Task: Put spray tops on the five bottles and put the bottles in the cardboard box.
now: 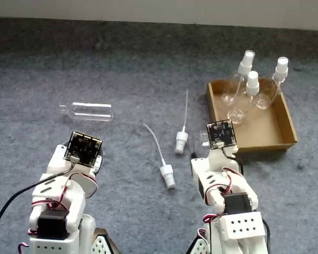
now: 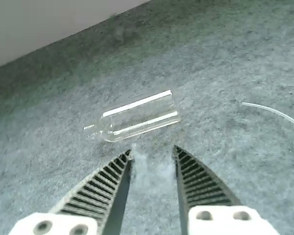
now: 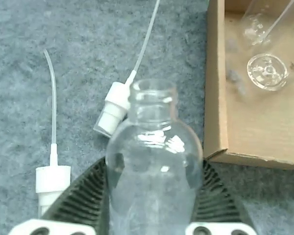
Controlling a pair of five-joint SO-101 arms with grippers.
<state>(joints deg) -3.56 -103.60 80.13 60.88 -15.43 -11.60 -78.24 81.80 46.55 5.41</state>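
Your grey desk (image 1: 148, 79) carries one cardboard box (image 1: 265, 129) on the right arm's side. It holds three capped bottles (image 1: 253, 92), hard to tell apart through the clear plastic. Your right hand (image 3: 154, 166), just beside the box's near corner, grips an uncapped bottle (image 3: 154, 142) whose base is cut off. Your left hand (image 2: 152, 156) stands narrowly parted, with a second uncapped bottle (image 2: 134, 117) lying just beyond its tips. Two loose spray tops (image 1: 181, 142) lie between the arms.

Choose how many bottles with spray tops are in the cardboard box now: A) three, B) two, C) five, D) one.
A: the high view shows three capped bottles, each with a white spray top, inside the cardboard box.
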